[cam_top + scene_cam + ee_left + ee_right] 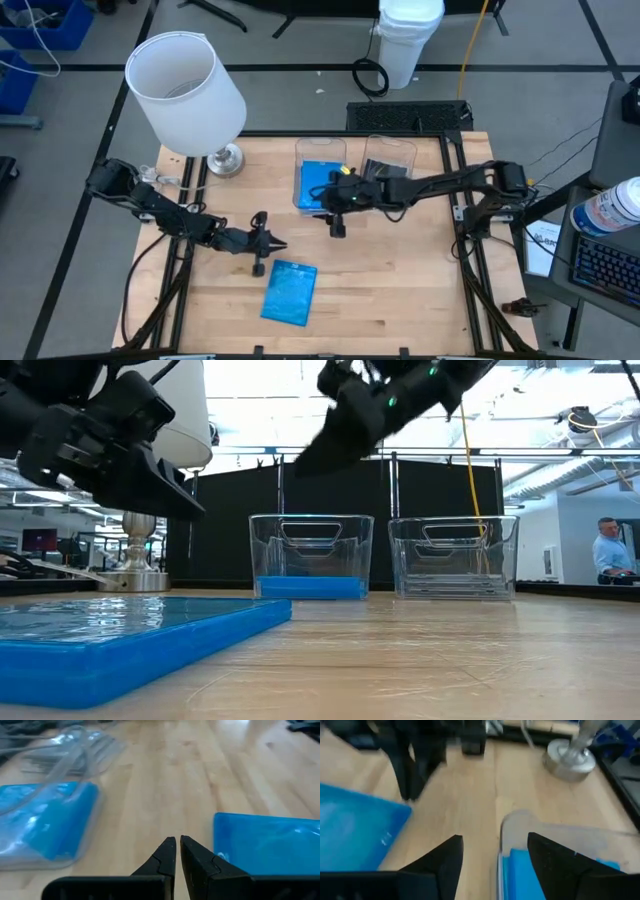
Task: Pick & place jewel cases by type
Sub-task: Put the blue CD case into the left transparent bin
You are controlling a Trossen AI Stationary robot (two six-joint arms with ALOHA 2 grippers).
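Just beside the closed left tool (262,243), a blue jewel case (290,292).

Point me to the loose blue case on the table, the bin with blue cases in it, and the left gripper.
Loose blue case (290,292): high view, middle of its cover.
Bin with blue cases (311,542): low view, its clear front wall.
Left gripper (281,244): high view, between its fingertips.

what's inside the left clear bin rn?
The left clear bin holds blue jewel cases lying flat on its bottom. How many are stacked cannot be told. In the high view the right pincer, open and empty, covers part of the bin's front.
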